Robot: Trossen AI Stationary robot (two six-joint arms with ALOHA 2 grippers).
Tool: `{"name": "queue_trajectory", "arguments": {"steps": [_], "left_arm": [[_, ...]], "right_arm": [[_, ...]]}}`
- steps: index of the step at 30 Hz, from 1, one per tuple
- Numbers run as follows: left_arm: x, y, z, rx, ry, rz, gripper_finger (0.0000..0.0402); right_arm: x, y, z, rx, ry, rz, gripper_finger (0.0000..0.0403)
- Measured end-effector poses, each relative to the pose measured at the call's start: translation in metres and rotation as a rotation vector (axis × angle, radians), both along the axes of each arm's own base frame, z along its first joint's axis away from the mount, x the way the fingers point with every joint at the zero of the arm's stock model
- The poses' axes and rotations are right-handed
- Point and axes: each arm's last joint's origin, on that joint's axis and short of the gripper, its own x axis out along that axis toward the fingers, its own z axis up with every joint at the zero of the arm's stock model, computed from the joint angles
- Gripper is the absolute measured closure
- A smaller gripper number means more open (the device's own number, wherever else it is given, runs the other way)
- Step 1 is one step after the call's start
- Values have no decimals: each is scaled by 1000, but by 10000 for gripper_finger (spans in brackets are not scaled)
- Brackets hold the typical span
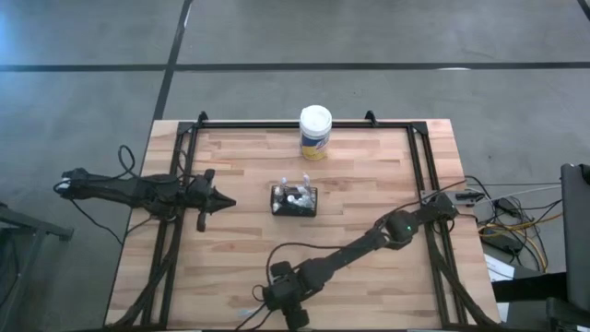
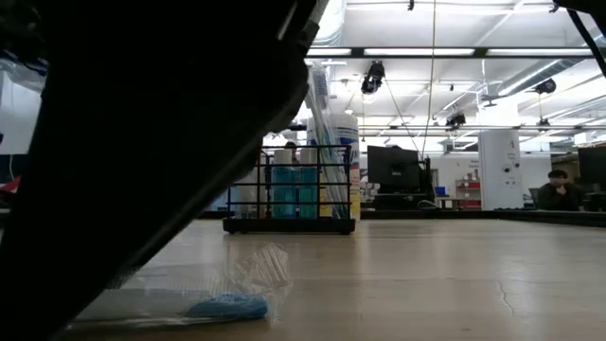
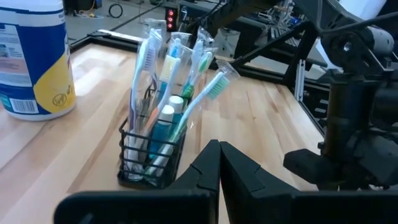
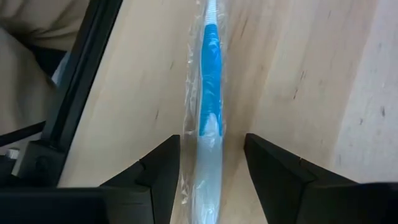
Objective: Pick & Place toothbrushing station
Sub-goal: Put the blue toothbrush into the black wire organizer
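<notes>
The toothbrushing station [image 1: 294, 200] is a small black wire holder at the table's middle, standing on its base with several wrapped toothbrushes and tubes upright in it [image 3: 163, 106] [image 2: 289, 194]. A blue toothbrush in a clear wrapper [image 4: 210, 93] [image 2: 227, 305] lies flat on the wood near the table's front edge. My right gripper [image 4: 211, 149] [image 1: 293, 315] is open and slants down over it, one finger on each side of its handle. My left gripper [image 1: 226, 203] [image 3: 219, 155] is shut, hovering left of the holder and pointing at it.
A white-lidded round canister with a yellow label [image 1: 315, 132] [image 3: 34, 56] stands at the table's far edge behind the holder. Black frame rails [image 1: 424, 175] run along the table's sides and back. A person [image 2: 559, 189] sits far off in the room.
</notes>
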Motion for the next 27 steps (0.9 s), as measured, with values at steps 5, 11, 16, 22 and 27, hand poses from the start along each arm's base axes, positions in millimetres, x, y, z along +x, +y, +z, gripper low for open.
{"name": "queue_trajectory", "arguments": {"steps": [5, 11, 16, 22, 27], "left_arm": [[0, 0, 0, -3, 0, 5, 392], [0, 0, 0, -3, 0, 6, 392], [0, 0, 0, -3, -4, 8, 392], [-2, 0, 7, 46, -49, -14, 392], [-5, -1, 20, 93, -112, -76, 392]], "right_arm": [[2, -4, -6, -32, -3, 6, 246], [3, -7, -7, -65, -13, 16, 355], [3, -9, -1, -78, -29, 6, 381], [-3, -18, 40, -109, -90, 49, 383], [-15, -28, 117, -172, -295, 63, 384]]}}
